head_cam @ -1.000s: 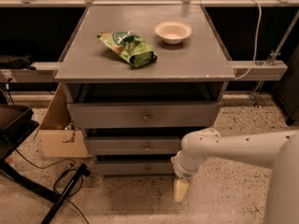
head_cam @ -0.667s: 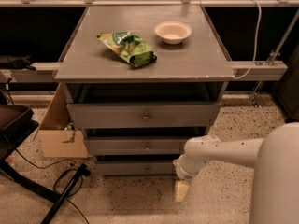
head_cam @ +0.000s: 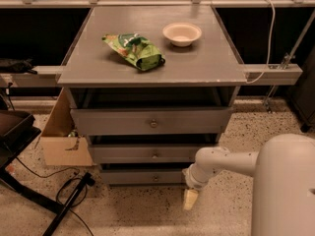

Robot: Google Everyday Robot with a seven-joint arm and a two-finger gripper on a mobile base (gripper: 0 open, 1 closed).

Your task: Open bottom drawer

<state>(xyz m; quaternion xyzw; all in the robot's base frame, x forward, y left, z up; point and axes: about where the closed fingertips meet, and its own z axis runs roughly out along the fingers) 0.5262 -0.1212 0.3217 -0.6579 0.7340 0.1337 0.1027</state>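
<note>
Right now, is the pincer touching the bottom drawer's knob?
No, the pincer hangs low, right of the knob on the bottom drawer, not touching it.

The single camera looks down from high in front of the grey three-drawer cabinet [head_cam: 197, 63], fairly near, facing its drawer fronts. The cream-tipped gripper [head_cam: 190, 199] hangs low, near the right front corner of the slim grey bottom drawer [head_cam: 133, 177].

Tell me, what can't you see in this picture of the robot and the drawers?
Camera view:
- Inside the bottom drawer: dark, shadowed by the middle drawer.
- The gripper, low by the floor right of that drawer: its far side faces away.
- Cardboard box contents: hidden by its own wall.
- Robot body: cut off at the edges.
</note>
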